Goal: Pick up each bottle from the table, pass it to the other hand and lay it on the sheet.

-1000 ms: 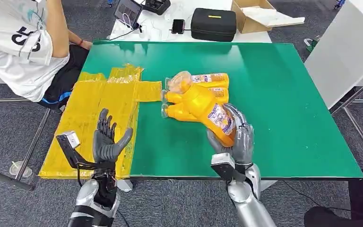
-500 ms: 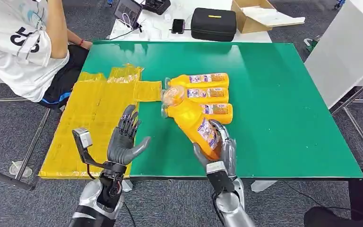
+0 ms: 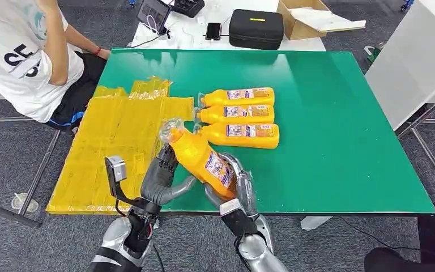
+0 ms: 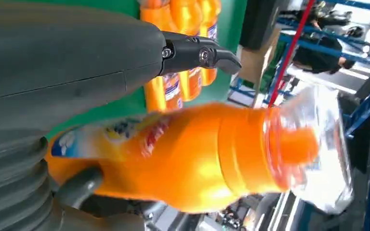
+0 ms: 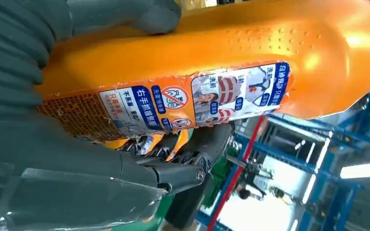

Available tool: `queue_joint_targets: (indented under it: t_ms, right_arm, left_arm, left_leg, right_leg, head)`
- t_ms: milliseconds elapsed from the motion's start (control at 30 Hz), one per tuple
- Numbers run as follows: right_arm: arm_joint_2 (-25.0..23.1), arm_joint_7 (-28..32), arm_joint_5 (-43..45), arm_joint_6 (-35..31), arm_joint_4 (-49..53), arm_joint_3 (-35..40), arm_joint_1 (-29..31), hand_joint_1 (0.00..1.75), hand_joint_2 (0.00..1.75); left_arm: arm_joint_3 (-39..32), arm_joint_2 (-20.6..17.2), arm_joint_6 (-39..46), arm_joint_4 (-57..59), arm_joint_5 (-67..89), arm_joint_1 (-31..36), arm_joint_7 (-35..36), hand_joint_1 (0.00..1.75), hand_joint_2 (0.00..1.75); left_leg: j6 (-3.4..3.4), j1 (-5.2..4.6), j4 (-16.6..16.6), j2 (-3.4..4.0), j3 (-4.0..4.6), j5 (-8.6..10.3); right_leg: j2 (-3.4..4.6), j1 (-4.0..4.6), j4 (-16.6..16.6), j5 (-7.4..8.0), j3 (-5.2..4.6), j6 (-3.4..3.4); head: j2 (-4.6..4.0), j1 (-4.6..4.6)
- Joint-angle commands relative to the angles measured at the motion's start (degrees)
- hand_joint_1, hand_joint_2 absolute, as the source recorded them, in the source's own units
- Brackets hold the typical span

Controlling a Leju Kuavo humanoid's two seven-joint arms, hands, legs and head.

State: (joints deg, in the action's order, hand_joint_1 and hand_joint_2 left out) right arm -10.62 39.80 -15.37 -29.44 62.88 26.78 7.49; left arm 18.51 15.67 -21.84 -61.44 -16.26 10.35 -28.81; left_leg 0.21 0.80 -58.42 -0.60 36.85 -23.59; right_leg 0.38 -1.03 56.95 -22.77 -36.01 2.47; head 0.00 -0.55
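Handover goes well if the right hand (image 3: 233,190) keeps gripping the orange bottle (image 3: 199,158) until the open left hand (image 3: 160,180) closes round its neck.

A black case (image 3: 255,28) and cardboard box (image 3: 308,17) sit beyond the table.

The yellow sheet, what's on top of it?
Nothing lies on the sheet yet. The held bottle and left hand hover over its near right corner, hiding that bit.
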Motion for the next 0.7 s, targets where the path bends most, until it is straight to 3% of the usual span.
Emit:
queue_joint_targets:
  t_ms: [33,267,667,700]
  right_arm:
    - [-0.27,0.2,1.0,0.76,-10.95,1.73,3.71,1.75,1.75]
    - [-0.33,0.2,-1.44,-1.36,-15.09,6.38,5.0,1.75,1.75]
    - [-0.7,0.2,-1.77,-3.28,-12.72,11.22,4.94,1.75,1.75]
    - [-0.7,0.2,-1.77,-3.28,-12.72,11.22,4.94,1.75,1.75]
  left_arm:
    - [2.97,-1.92,-3.69,6.71,-2.7,2.66,2.04,0.0,1.75]
    - [4.4,-1.76,-5.89,10.53,-5.99,3.82,3.86,0.0,1.75]
    - [5.67,-2.17,-3.18,12.09,-4.77,4.88,4.24,0.0,1.75]
    - [5.67,-2.17,-3.18,12.09,-4.77,4.88,4.24,0.0,1.75]
  left_leg:
    - [0.02,0.02,0.07,0.07,-0.24,-0.04]
    - [0.02,0.04,0.09,0.1,-0.41,-0.08]
    - [0.01,0.01,0.03,0.07,-0.12,-0.03]
    - [0.03,0.06,0.03,0.15,-0.44,-0.15]
  right_leg:
    - [0.01,0.04,-0.09,-0.02,0.23,-0.08]
    - [0.0,0.08,-0.12,-0.05,0.4,-0.14]
    - [0.02,0.03,-0.04,-0.02,0.09,-0.07]
    - [0.03,0.11,-0.08,-0.1,0.42,-0.17]
  head:
    - [0.0,-0.02]
    - [0.0,-0.02]
    - [0.0,0.0]
    - [0.0,-0.02]
